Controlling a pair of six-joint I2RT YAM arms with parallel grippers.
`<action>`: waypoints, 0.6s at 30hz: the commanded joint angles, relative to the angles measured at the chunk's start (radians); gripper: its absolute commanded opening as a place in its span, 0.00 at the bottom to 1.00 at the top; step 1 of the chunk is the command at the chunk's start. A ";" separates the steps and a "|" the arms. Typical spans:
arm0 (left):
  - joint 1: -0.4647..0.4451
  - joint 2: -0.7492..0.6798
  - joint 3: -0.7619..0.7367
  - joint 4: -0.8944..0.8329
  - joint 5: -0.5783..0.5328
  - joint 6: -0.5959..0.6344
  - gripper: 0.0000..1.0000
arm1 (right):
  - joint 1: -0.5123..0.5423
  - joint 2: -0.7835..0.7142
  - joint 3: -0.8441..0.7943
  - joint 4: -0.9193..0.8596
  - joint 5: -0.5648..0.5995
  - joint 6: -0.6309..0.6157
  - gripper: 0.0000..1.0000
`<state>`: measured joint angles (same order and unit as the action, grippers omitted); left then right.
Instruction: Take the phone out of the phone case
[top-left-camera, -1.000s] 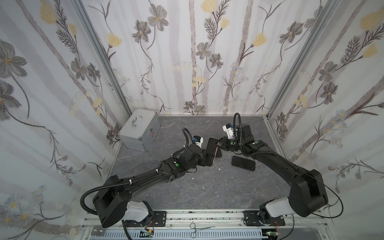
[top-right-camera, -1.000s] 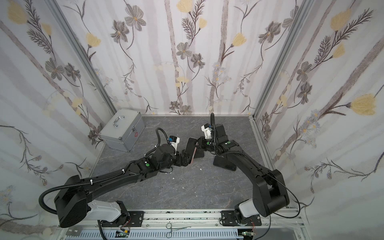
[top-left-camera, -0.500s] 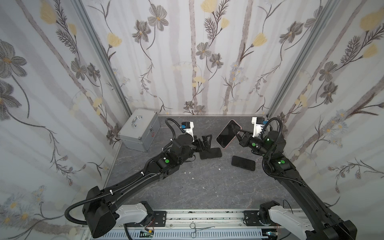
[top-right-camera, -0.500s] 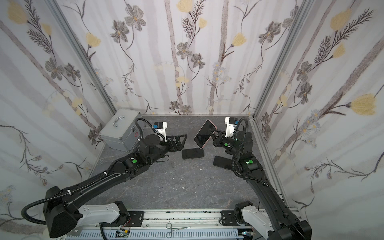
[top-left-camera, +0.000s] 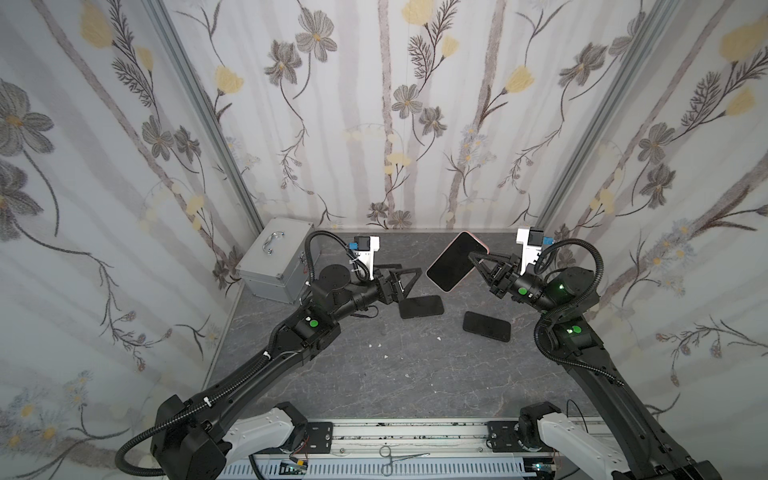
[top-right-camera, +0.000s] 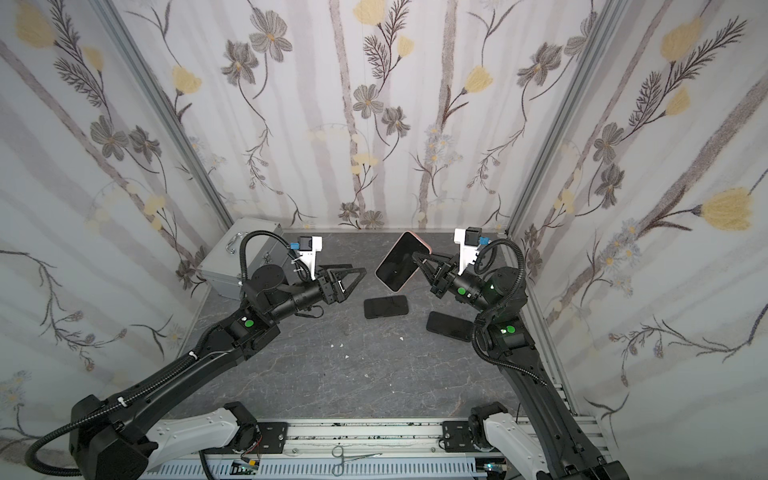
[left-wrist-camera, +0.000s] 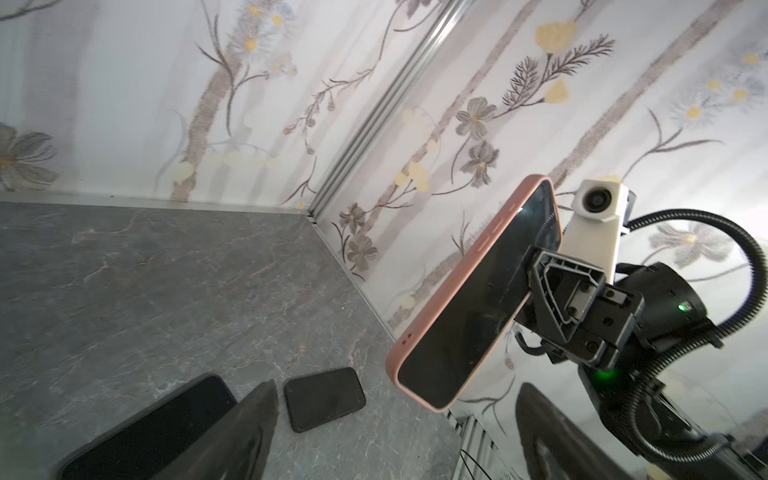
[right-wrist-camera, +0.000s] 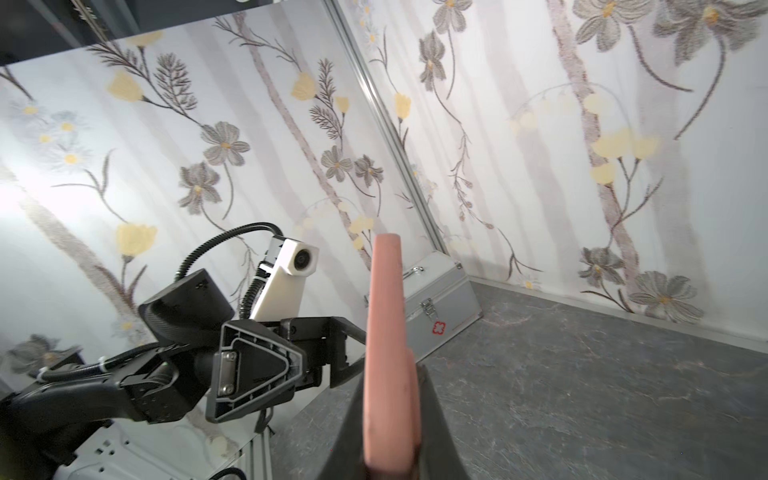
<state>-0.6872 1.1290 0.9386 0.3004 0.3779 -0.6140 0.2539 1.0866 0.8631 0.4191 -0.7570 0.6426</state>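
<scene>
At the far left a metal box (top-left-camera: 276, 259) sits by the wall, out of play. Next is the left tool (top-left-camera: 411, 268), fingers spread wide with nothing between them, hovering well above a black slab (top-left-camera: 421, 306) that lies flat on the tabletop (top-left-camera: 374, 374). Right of that, well clear of the tabletop, hangs the pink phone case (top-left-camera: 451, 266), with the other black slab (top-left-camera: 486, 326) flat below it. The right tool (top-left-camera: 476, 262) is clamped on 1 long edge of the case, a finger on each face. The dark face inside the pink rim we take for the phone (left-wrist-camera: 457, 332), seated in the case, though we cannot be sure.

The pinch sits on 1 edge only, so we expect a tug from the left tool could swivel the case or slip it free onto the 2 slabs. The finger lying across the dark face would also block the phone from lifting out.

The case's long axis slants, 1 short end raised toward the back wall and the other dipping toward the middle of the tabletop. Its dark face is turned toward the left arm.
</scene>
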 joint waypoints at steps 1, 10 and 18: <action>0.001 -0.003 0.017 0.098 0.178 0.036 0.90 | -0.002 0.017 0.013 0.245 -0.128 0.167 0.00; -0.013 -0.009 0.020 0.186 0.295 0.011 0.83 | 0.005 0.080 -0.040 0.744 -0.210 0.570 0.00; -0.067 -0.008 0.037 0.237 0.315 0.003 0.65 | 0.049 0.087 -0.080 0.799 -0.141 0.611 0.00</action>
<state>-0.7460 1.1244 0.9665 0.4736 0.6689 -0.6025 0.2901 1.1721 0.7872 1.1240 -0.9615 1.2018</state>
